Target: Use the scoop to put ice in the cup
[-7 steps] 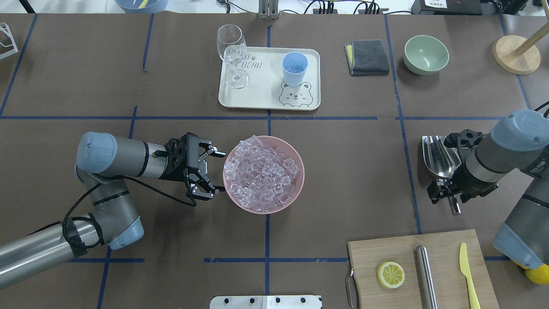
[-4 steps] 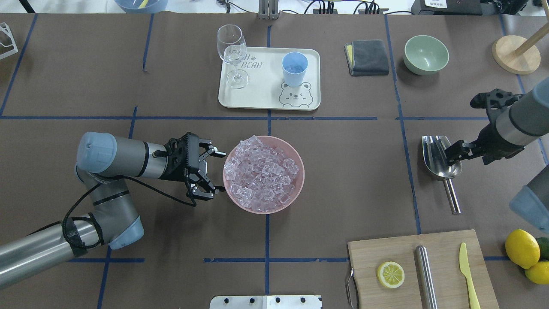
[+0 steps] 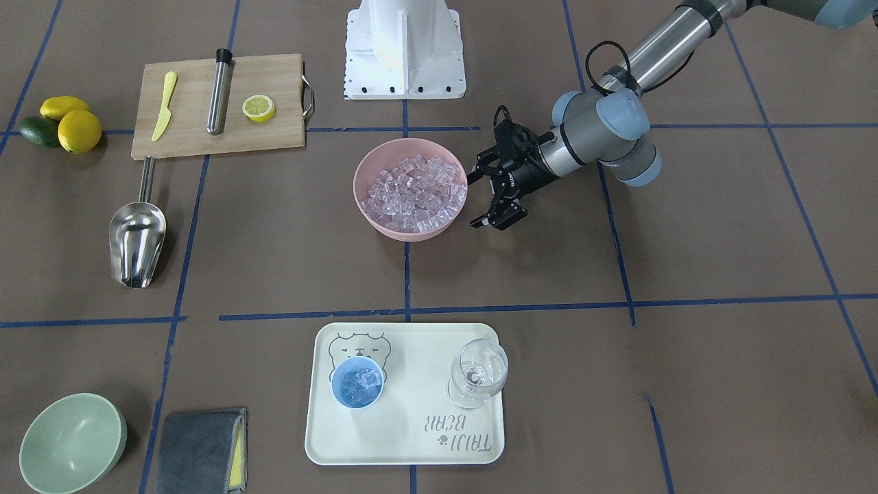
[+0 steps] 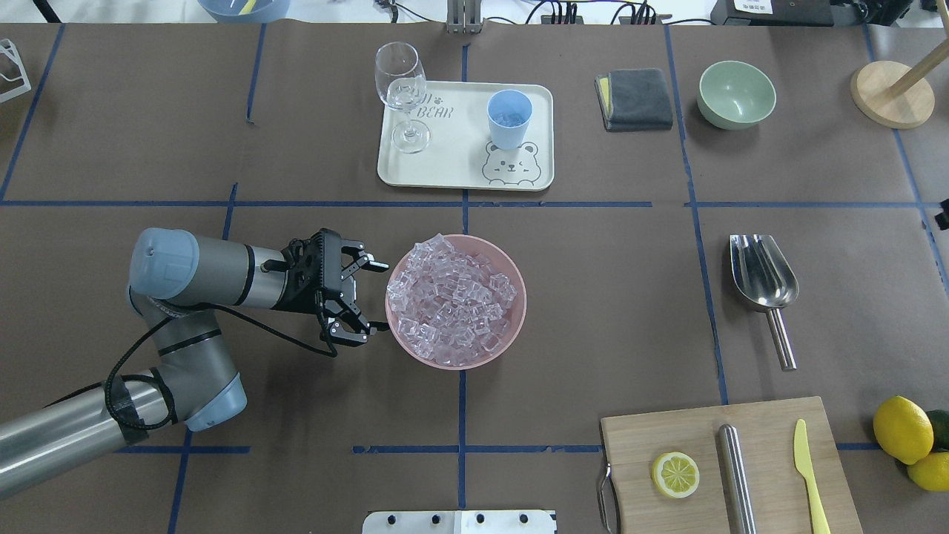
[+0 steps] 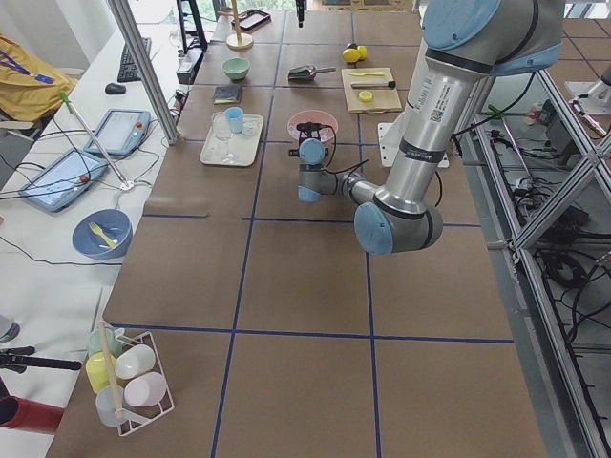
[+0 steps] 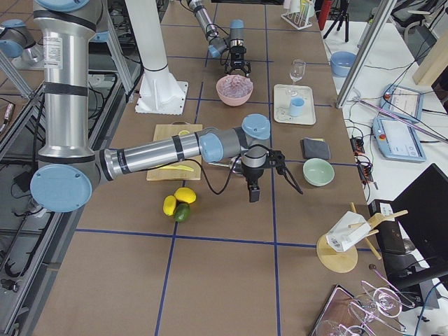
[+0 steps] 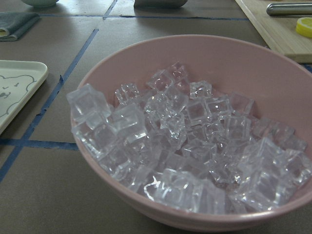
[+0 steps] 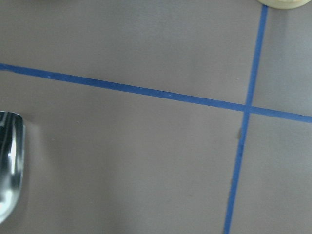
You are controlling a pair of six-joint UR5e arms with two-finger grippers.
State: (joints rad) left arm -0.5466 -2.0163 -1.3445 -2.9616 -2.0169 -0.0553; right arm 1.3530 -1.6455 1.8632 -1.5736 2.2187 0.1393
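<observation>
In the front-facing view the scoop (image 3: pixel 137 237) lies free on the table at 9 o'clock from the pink bowl (image 3: pixel 410 234). Its long axis runs 12 to 6, handle at 12 toward the cutting board (image 3: pixel 274 134), mouth at 6. The cup (image 3: pixel 357 383) stands on the tray (image 3: pixel 405 412) at 6 o'clock from the bowl with a few cubes in it, while most of the ice (image 3: pixel 411 192) is piled in the bowl. The left gripper (image 3: pixel 478 197) sits just beside the bowl's rim at 3 o'clock, jaws spread wide and holding nothing. Overhead the sides flip: the scoop is at 3 o'clock from the bowl, handle slanting to about 5, and the left gripper is at 9, so the whole bowl lies between them. The left-end view puts the scoop far down the table, well apart from the near arm. The right-end view shows the right gripper (image 6: pixel 269 178) low over the table beyond the cutting board; its fingers are spread wide. The left wrist view is filled by bowl and ice. The right wrist view catches only the scoop's edge at 8 o'clock. Any further scooping would likely fall to the right arm, taking the handle end.
</observation>
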